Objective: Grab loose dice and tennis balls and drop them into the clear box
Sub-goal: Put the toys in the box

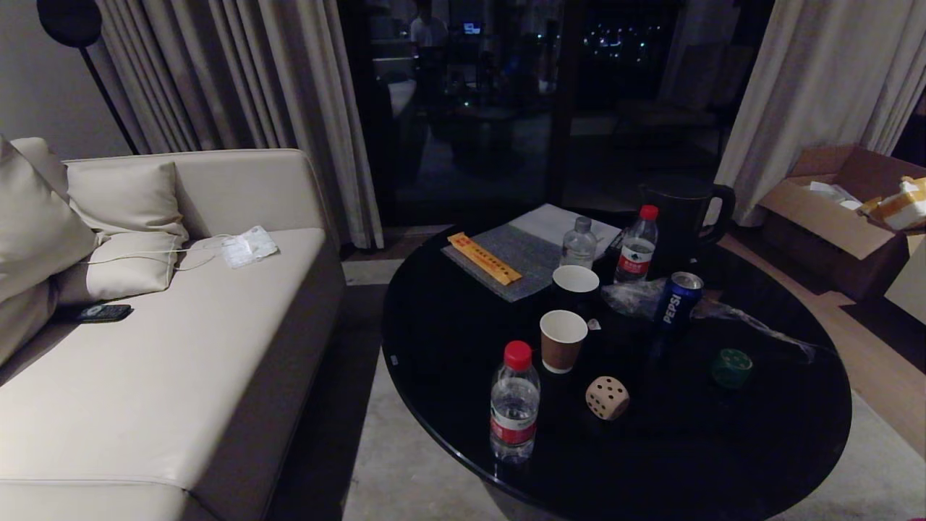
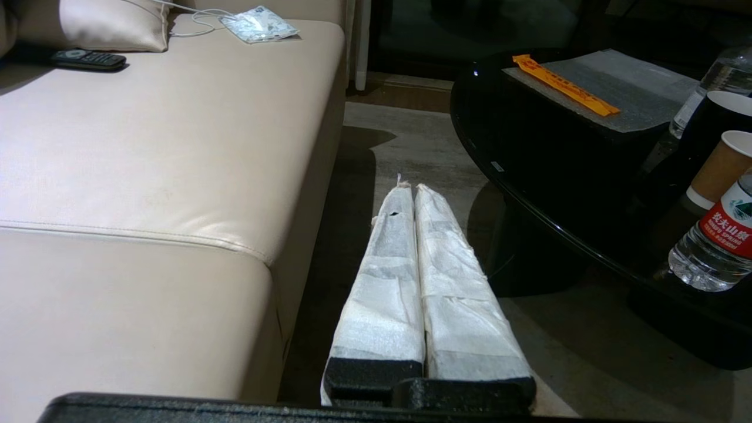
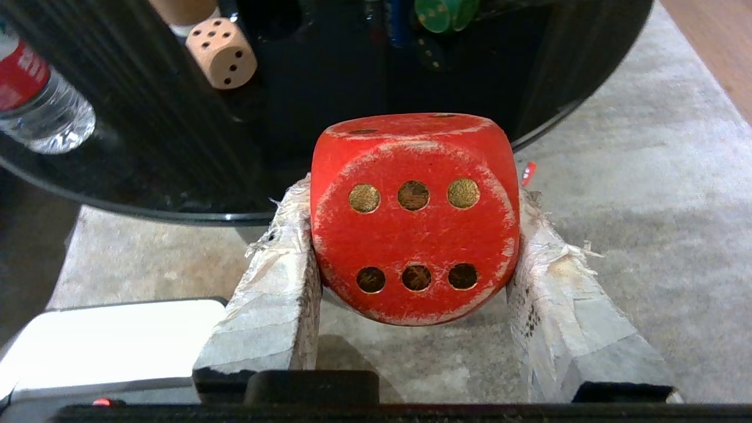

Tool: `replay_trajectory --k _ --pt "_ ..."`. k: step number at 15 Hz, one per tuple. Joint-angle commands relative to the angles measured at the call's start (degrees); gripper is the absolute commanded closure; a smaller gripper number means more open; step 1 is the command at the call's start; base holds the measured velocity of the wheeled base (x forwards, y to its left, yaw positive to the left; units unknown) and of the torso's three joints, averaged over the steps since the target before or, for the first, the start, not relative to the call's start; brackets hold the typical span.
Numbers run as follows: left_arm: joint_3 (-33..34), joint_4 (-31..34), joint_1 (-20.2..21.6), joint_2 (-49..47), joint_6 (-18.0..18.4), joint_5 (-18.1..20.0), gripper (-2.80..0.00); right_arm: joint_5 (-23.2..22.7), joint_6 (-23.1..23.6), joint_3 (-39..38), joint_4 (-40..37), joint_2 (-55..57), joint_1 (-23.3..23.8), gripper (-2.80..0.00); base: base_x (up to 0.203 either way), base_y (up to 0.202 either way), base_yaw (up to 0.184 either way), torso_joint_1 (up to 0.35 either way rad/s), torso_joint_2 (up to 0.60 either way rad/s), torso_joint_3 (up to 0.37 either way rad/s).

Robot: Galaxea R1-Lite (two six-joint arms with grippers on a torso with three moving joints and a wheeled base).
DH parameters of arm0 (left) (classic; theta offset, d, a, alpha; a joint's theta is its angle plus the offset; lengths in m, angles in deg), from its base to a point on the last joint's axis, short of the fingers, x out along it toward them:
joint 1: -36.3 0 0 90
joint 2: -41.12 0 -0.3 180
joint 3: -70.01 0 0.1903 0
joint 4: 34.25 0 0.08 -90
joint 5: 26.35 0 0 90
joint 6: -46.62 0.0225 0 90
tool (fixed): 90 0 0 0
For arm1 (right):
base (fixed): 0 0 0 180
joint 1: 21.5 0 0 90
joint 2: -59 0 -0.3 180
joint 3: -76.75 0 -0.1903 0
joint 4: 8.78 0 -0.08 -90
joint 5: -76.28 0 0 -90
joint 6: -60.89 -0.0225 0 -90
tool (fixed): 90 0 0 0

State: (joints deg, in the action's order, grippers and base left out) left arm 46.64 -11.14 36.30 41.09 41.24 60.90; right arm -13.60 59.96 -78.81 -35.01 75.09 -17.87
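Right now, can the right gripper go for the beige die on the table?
Probably not yet: the right gripper is shut on the red die. The beige die sits unobstructed near the black table's front edge.

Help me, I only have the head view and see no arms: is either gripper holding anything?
Observer: Yes, the right gripper is shut on the red die.
Operator: Where is it?
Observer: Just off the table edge, over the carpet.
Operator: And the left?
Observer: The left gripper is shut and empty, high above the gap between the sofa and the table.
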Motion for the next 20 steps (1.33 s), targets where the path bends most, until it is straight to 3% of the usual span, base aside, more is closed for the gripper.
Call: replay_trajectory --k 1,9,11,20 --pt "0.09 0.00 0.00 -0.06 -0.07 -0.06 0.00 0.58 -0.50 -0.28 0.61 0.08 -0.13 0.00 0.000 0.000 0.000 0.000 0.00 0.000" --pt "0.09 0.00 0.00 -0.06 -0.07 -0.06 0.00 0.55 -0.96 -0.75 1.95 -16.44 -3.38 0.00 0.000 0.000 0.000 0.000 0.00 0.000" --pt "0.09 0.00 0.00 -0.06 -0.07 -0.06 0.00 0.58 -2.94 -0.81 2.07 -16.00 -3.46 0.00 0.000 0.000 0.000 0.000 0.00 0.000" --pt "0.09 0.08 0.00 -0.06 0.63 0.35 0.00 0.58 -2.87 -0.72 2.07 -16.00 -3.46 0.00 0.000 0.000 0.000 0.000 0.00 0.000"
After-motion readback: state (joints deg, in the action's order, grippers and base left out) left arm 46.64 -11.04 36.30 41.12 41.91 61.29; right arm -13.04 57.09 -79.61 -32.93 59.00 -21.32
